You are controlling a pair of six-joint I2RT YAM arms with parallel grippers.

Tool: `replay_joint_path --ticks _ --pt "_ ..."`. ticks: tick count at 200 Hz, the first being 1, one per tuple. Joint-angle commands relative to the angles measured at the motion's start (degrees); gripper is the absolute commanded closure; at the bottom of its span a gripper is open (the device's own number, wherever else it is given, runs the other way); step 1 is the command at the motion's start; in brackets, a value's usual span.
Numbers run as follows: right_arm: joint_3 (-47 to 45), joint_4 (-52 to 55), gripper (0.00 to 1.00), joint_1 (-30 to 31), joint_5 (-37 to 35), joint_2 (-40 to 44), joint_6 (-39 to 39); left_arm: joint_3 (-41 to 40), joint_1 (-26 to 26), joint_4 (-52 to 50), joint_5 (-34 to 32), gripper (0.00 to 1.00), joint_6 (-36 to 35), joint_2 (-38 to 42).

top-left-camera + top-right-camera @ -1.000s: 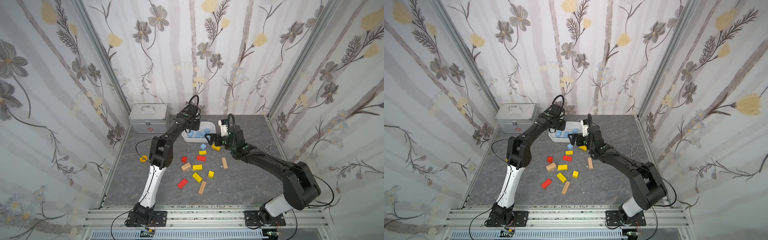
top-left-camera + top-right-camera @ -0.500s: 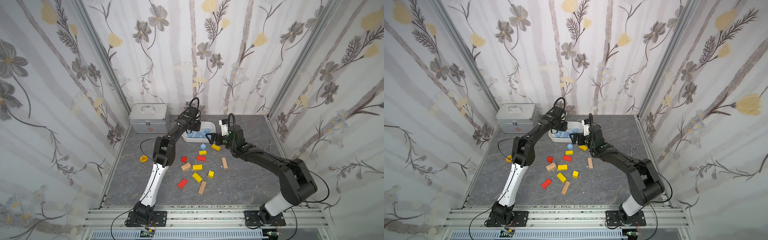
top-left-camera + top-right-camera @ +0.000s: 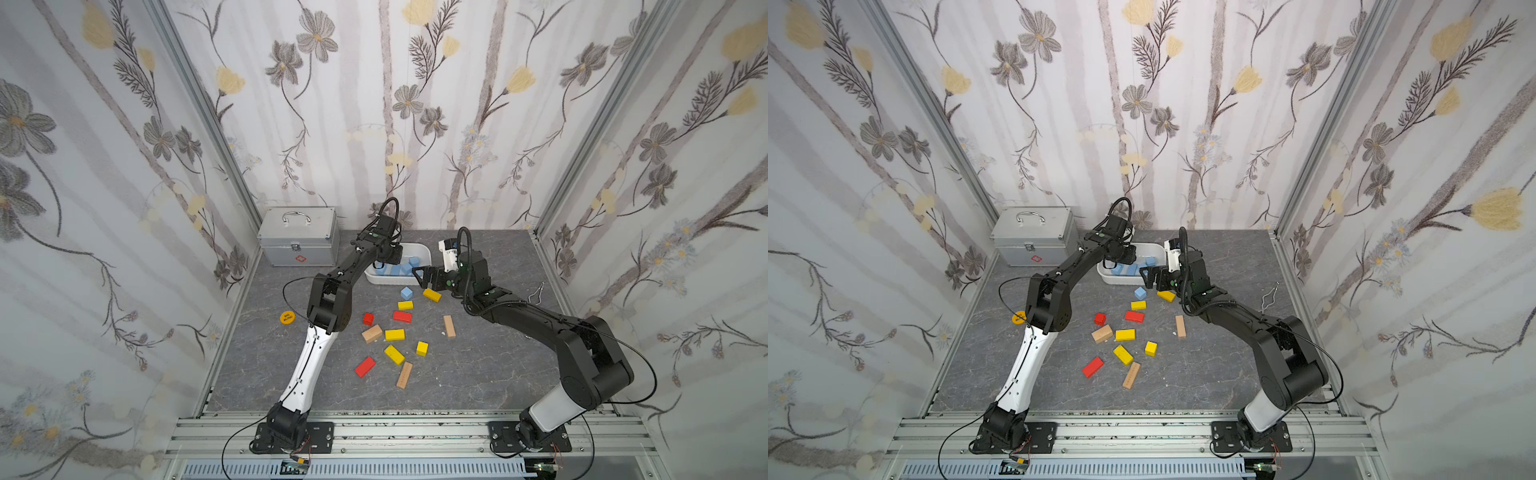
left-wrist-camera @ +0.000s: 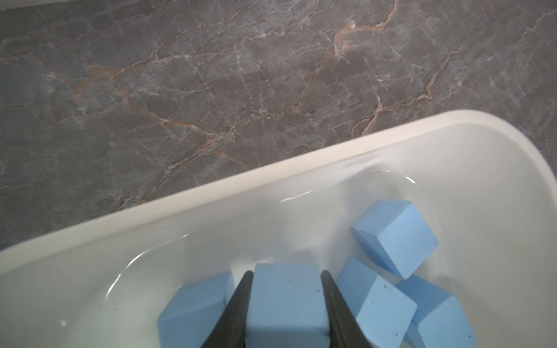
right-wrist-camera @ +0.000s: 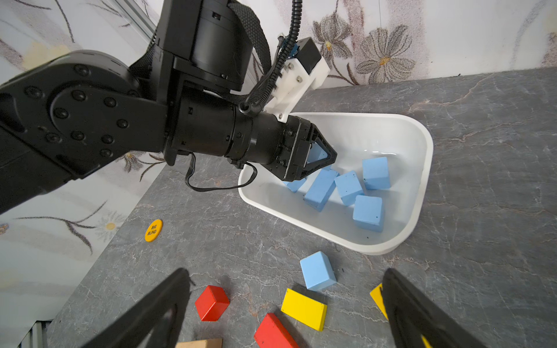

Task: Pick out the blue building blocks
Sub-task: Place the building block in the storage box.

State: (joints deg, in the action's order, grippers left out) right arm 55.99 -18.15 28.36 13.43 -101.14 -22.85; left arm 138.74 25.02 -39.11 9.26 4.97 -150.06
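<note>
My left gripper [image 4: 284, 274] is shut on a light-blue cube [image 4: 286, 301] and holds it just above the floor of the white tray [image 4: 271, 171]. Several blue building blocks [image 5: 375, 173] lie in that tray [image 5: 422, 186], which stands at the back middle in both top views [image 3: 420, 248]. One loose blue cube [image 5: 318, 270] rests on the table just in front of the tray [image 3: 406, 293] [image 3: 1140, 293]. My right gripper [image 5: 286, 272] stands open and empty a little above the table, facing that cube [image 3: 419, 276].
Yellow blocks [image 3: 395, 334], red blocks [image 3: 365, 366] and tan wood blocks [image 3: 449, 325] are scattered in the middle of the table. A silver case [image 3: 299, 237] stands at the back left. A yellow round token [image 3: 286, 317] lies left of my left arm. A metal clip [image 3: 536, 293] lies at the right edge.
My left arm has shifted slightly while it keeps the blue cube over the tray. My right gripper has edged a little to the right and stays open.
</note>
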Motion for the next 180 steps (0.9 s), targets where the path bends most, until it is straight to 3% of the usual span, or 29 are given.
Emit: replay_joint_path --ticks 1,35,93,137,180 --pt "-0.18 -2.69 0.0 -0.09 0.73 0.24 0.48 0.48 -0.14 0.84 0.34 0.9 -0.29 -0.46" --pt "-0.26 -2.83 0.0 -0.17 0.81 0.21 0.35 0.48 -0.23 0.79 0.15 0.85 -0.31 -0.91" --pt "-0.69 -3.46 0.0 -0.12 0.91 0.24 0.09 0.56 -0.48 1.47 -0.51 0.54 0.21 -1.01" --pt "-0.7 -3.56 0.0 -0.15 1.41 0.16 0.35 0.66 -0.6 1.91 -0.11 0.43 0.66 -0.55" --pt "-0.88 -3.82 0.0 -0.15 1.43 0.32 0.42 0.66 -0.59 2.34 0.06 0.4 0.92 0.37"
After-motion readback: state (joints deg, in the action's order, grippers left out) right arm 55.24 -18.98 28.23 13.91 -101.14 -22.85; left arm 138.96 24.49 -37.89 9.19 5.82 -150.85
